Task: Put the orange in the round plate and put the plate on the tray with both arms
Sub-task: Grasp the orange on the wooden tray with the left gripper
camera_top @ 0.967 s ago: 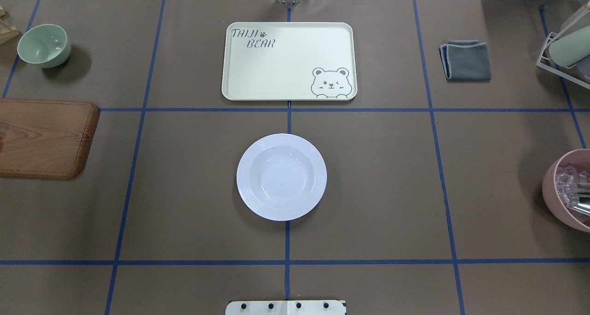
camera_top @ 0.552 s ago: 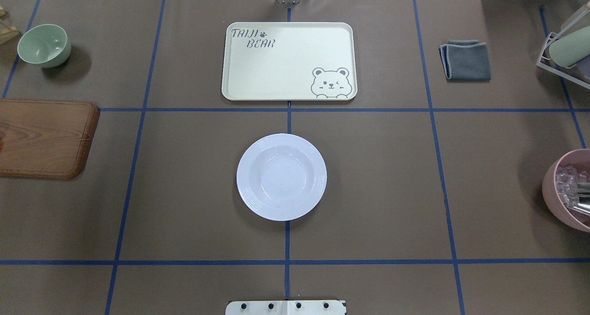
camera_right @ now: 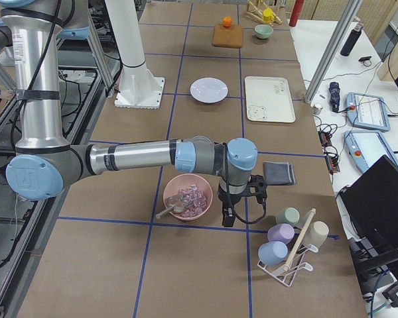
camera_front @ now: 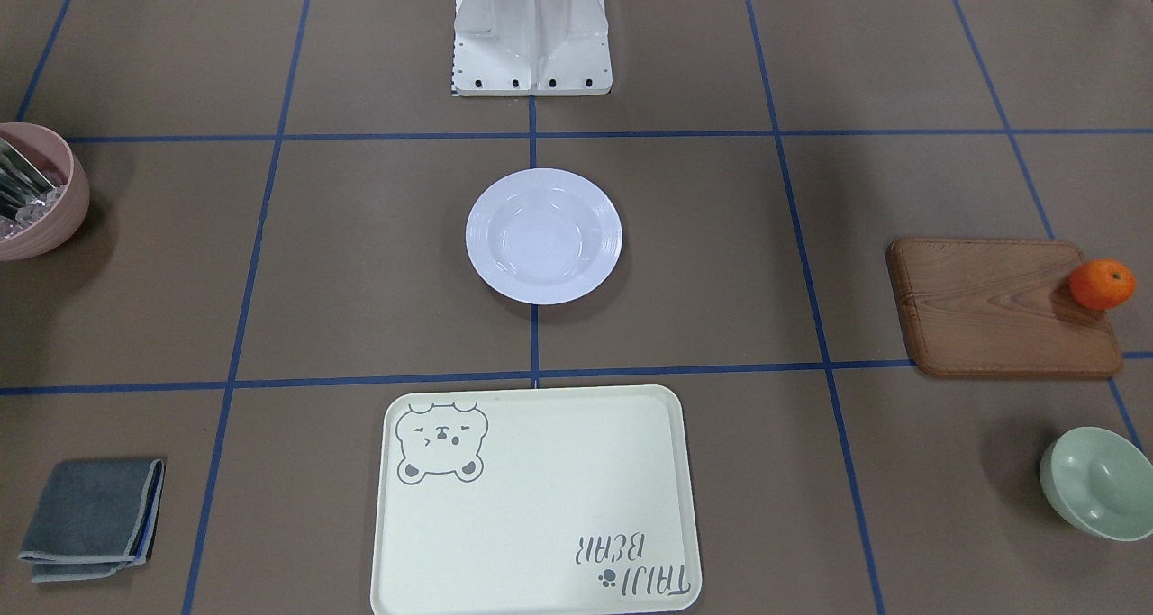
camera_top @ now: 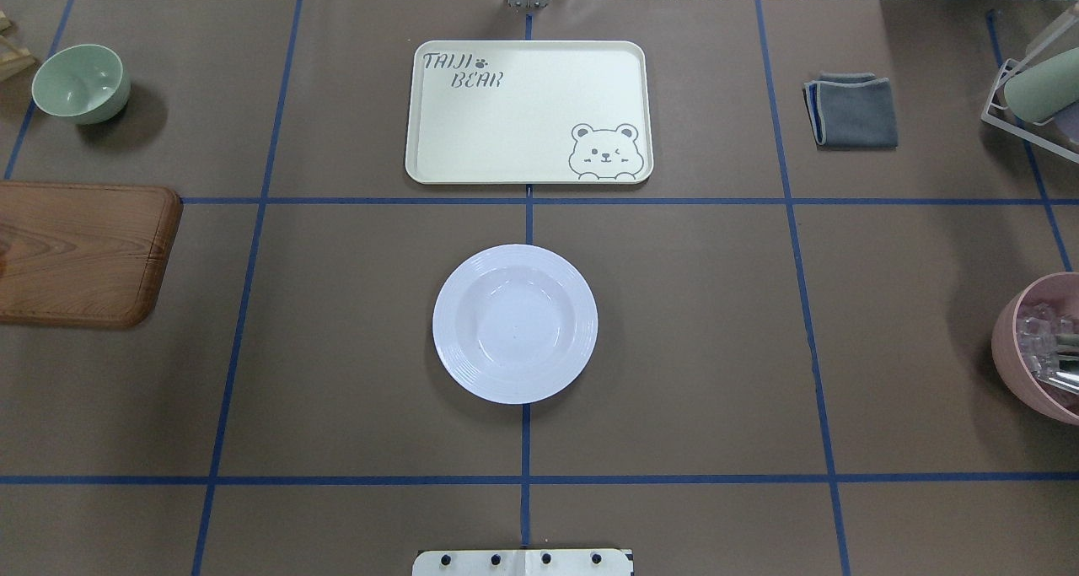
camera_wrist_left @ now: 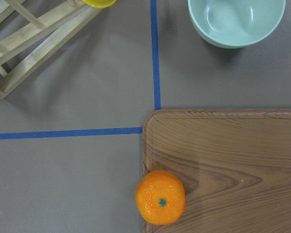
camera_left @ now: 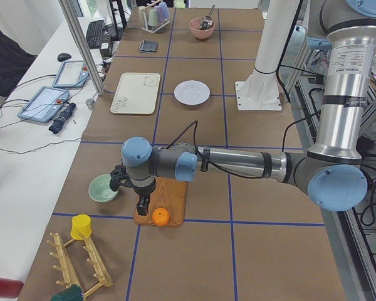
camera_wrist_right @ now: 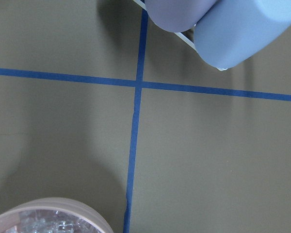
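Jaws on the left arm [camera_left: 238, 163] hang near the orange [camera_left: 161, 216].

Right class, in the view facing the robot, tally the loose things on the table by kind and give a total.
Bowls: 2
Plate: 1
Tray: 1
Board: 1
Cloth: 1
Orange: 1
Total: 7

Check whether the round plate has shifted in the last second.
No. In the overhead view the round plate sits on the same blue tape line, at the same gap from the tray.
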{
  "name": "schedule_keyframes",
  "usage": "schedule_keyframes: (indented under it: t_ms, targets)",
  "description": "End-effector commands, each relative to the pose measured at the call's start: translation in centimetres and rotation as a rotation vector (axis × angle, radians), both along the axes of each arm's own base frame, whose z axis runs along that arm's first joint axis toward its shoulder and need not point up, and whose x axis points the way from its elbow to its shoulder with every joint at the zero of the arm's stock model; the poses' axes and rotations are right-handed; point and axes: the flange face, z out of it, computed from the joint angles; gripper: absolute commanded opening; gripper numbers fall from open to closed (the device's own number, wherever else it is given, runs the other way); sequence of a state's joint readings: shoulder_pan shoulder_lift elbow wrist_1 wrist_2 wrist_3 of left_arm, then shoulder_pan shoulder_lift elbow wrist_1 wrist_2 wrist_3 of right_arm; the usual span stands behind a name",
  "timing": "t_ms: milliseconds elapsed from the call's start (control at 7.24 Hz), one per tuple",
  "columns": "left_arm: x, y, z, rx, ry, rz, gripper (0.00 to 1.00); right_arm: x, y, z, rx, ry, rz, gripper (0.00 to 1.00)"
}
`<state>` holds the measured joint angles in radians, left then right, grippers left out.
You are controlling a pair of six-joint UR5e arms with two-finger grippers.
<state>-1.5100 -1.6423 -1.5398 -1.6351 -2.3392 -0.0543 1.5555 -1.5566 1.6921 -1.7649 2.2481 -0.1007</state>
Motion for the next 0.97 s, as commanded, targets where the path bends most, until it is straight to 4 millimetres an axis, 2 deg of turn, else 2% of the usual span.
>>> schedule_keyframes:
  t_ms: [0,276,691,829]
  targets:
    - [1.4,-0.1,4.5,-0.009,0.000,0.019,0.99,-0.1,-0.2,0.0,-0.003,0.004,0.003,1.00]
    - [4.1,-0.4,5.1,-0.033,0.014,-0.039,0.99,-0.2,-0.4,-0.3,-0.004,-0.003,0.012,1.00]
    - [8.4,0.1,6.3,-0.049,0.010,0.039,0.99,-0.4,-0.4,-0.4,-0.021,-0.034,0.031,1.00]
    - [9.1,0.2,6.7,-0.053,0.007,0.052,0.99,-0.4,-0.4,-0.3,-0.024,-0.034,0.031,1.00]
